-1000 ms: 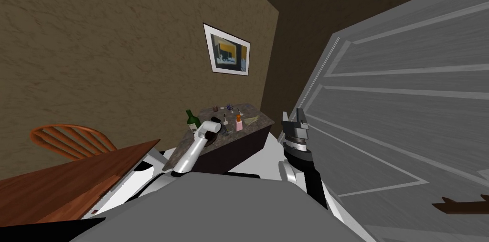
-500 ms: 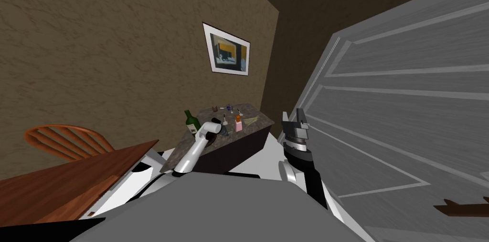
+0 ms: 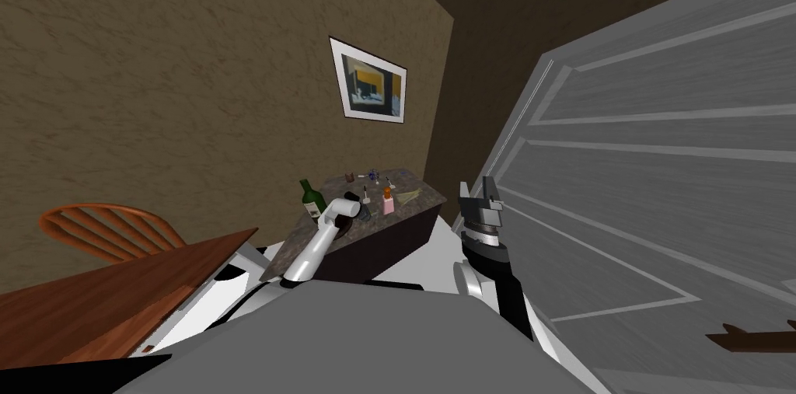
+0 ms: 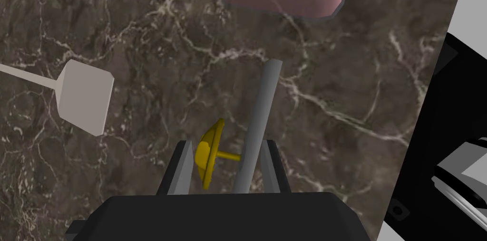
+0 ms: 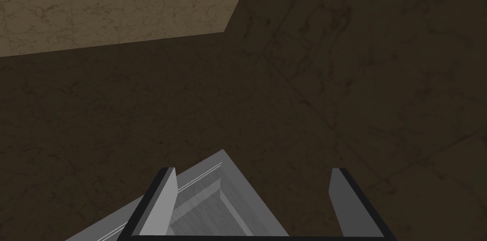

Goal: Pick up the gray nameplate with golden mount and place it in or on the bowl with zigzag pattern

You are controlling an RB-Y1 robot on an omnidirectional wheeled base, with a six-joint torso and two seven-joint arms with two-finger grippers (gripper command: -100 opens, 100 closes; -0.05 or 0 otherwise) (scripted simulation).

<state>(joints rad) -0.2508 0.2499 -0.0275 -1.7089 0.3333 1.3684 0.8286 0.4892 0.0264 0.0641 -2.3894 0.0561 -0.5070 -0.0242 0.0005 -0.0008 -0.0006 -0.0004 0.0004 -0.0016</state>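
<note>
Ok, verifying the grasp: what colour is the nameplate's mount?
Yellow-gold mount, fixed to the grey nameplate; the left wrist view shows it best.

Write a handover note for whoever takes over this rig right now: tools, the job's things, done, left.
Left tool: shut on the gray nameplate and its gold mount, over the dark marble counter. I cannot tell if the nameplate is off the surface.
Right tool: open, idle, raised beside the grey door.
Close to the left tool: a pale flat paddle.
Done: grasp.
Left: lift, find the zigzag bowl (I cannot pick it out for certain), then place the nameplate in it.
</note>
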